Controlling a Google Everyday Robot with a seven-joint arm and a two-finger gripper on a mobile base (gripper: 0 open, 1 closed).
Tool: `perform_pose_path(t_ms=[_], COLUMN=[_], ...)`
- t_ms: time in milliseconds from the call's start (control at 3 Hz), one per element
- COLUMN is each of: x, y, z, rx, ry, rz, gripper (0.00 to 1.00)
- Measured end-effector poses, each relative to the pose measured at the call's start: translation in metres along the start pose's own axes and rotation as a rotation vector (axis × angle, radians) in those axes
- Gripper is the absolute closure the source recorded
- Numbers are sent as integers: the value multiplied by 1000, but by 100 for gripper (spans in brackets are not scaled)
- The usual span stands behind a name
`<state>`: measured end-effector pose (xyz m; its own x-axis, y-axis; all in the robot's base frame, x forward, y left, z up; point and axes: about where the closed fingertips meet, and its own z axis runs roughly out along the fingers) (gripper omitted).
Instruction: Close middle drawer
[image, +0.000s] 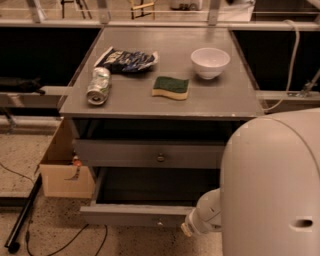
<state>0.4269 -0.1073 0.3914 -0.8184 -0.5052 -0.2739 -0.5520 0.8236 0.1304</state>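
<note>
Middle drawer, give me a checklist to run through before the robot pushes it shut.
1. Middle drawer pulled out, front facing the robot: ok.
2. Drawer interior bare where visible: ok; right end hidden behind the arm: cannot tell.
3. Gripper low at the drawer front, right of its centre: ok.
4. Gripper touching the front: cannot tell.
5. Cardboard box beside the drawer's left side, clear of it: cannot tell.

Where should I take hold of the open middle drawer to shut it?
Take the middle drawer at the centre of its flat front, by the small knob, coming from the front, since it stands pulled straight out. The gripper sits low against the front, just right of the knob.
</note>
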Motion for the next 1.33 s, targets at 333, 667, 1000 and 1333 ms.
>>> perform_pose_path(t_ms=[333, 667, 1000, 1333], x=[-14, -30, -53, -62], y=[-17, -32, -45, -46], z=[5, 5, 1, 1], rx=[60, 131, 223, 237], ry=[5, -6, -49, -68], rz=[-26, -46, -65, -77], gripper=[100, 100, 100, 81])
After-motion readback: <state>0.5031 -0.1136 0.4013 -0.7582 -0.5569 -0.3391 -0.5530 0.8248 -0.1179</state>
